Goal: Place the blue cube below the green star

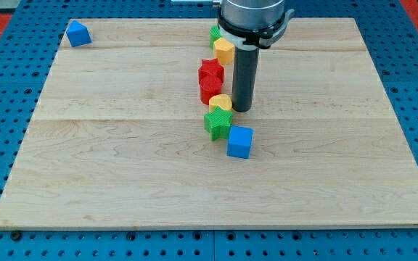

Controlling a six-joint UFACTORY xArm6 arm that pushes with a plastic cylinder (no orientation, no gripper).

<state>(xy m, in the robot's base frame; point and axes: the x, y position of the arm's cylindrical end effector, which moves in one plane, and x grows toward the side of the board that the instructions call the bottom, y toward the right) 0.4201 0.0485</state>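
Note:
The blue cube (240, 141) lies on the wooden board (122, 174) near the middle, just below and to the right of the green star (218, 122), touching or nearly touching it. My tip (242, 109) rests on the board just right of a yellow block (221, 102) and above the blue cube, a short gap from the cube. The rod rises straight up to the arm's flange at the view's top.
A line of blocks runs up from the green star: the yellow block, a red block (210, 89), a red star (210, 72), a yellow hexagon-like block (224, 50) and a green block (215, 32) partly hidden by the arm. A blue triangular block (78, 33) sits at the top left.

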